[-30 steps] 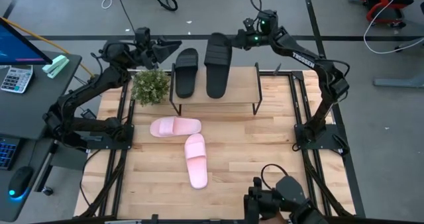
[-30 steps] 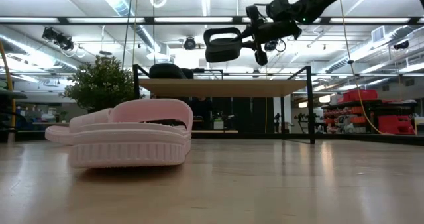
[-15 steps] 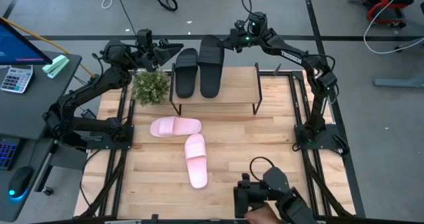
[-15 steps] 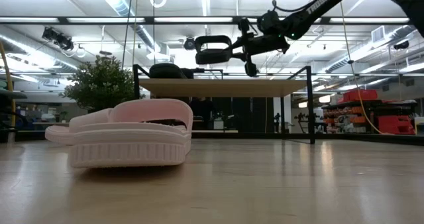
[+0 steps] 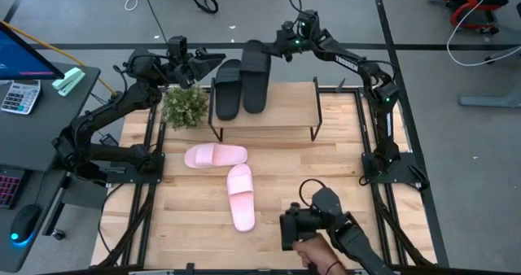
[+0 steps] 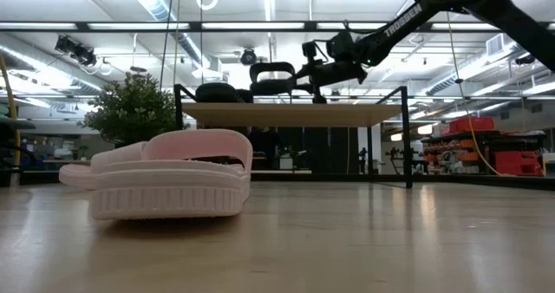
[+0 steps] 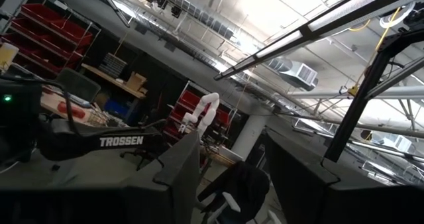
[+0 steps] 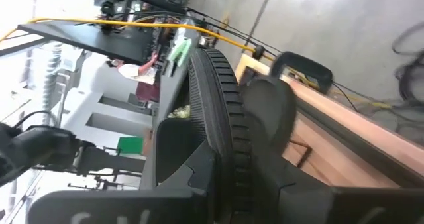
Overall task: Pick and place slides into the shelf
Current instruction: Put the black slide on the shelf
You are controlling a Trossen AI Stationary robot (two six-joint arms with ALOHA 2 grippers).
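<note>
- The second black slide (image 5: 254,78) is pinched at its rear end by the right gripper (image 5: 281,47), hanging just above the shelf's wooden top (image 5: 285,112), right beside the first black slide (image 5: 229,89), which already lies on it.
- In the low view the held slide (image 6: 270,78) rides level, a little clear of the board (image 6: 295,113). Judged risk: if let go too early, it could bounce and knock its neighbour, since the two soles look nearly touching.
- The slide overhangs the shelf's back edge, so set down too far back it might tip off behind.
- The right half of the shelf top is bare, giving open room for the two pale pink slides (image 5: 215,155) and (image 5: 240,196), which lie on the slatted table (image 5: 326,169) in front.
- The potted plant (image 5: 185,105) stands just beside the shelf's left leg, narrowing that side.
- The left gripper (image 5: 198,63) hovers behind the plant, fingers spread and empty, close to the first slide; a sideways swing could bump it.
- A person's hand (image 5: 313,253) holds a device at the table's front edge.
</note>
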